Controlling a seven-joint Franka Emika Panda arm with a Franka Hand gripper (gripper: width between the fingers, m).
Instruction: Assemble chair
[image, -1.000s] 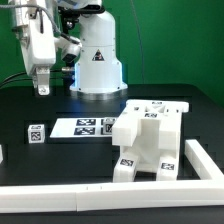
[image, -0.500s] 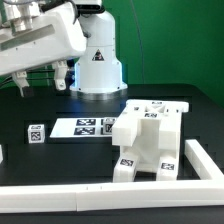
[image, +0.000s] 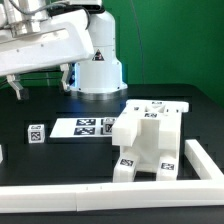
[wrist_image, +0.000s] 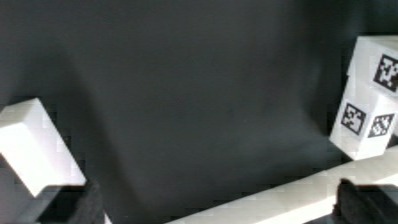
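The partly built white chair (image: 150, 140), a blocky stack of tagged panels, stands on the black table toward the exterior view's right. A small white tagged block (image: 37, 133) lies toward the exterior view's left. My gripper (image: 16, 89) hangs high above the table at the far left, away from the chair. In the wrist view the gripper (wrist_image: 214, 205) is open and empty, with dark fingertips (wrist_image: 54, 205) wide apart. Below it are a white tagged piece (wrist_image: 370, 100) and a plain white piece (wrist_image: 27, 145).
The marker board (image: 85, 127) lies flat in front of the robot base (image: 97, 65). A white rail (image: 100, 197) runs along the table's front and up the exterior view's right side (image: 204, 160); a white band (wrist_image: 231, 195) crosses the wrist view.
The arm has barely moved and its wrist has turned. The gripper stayed high. The parts on the table have not moved.
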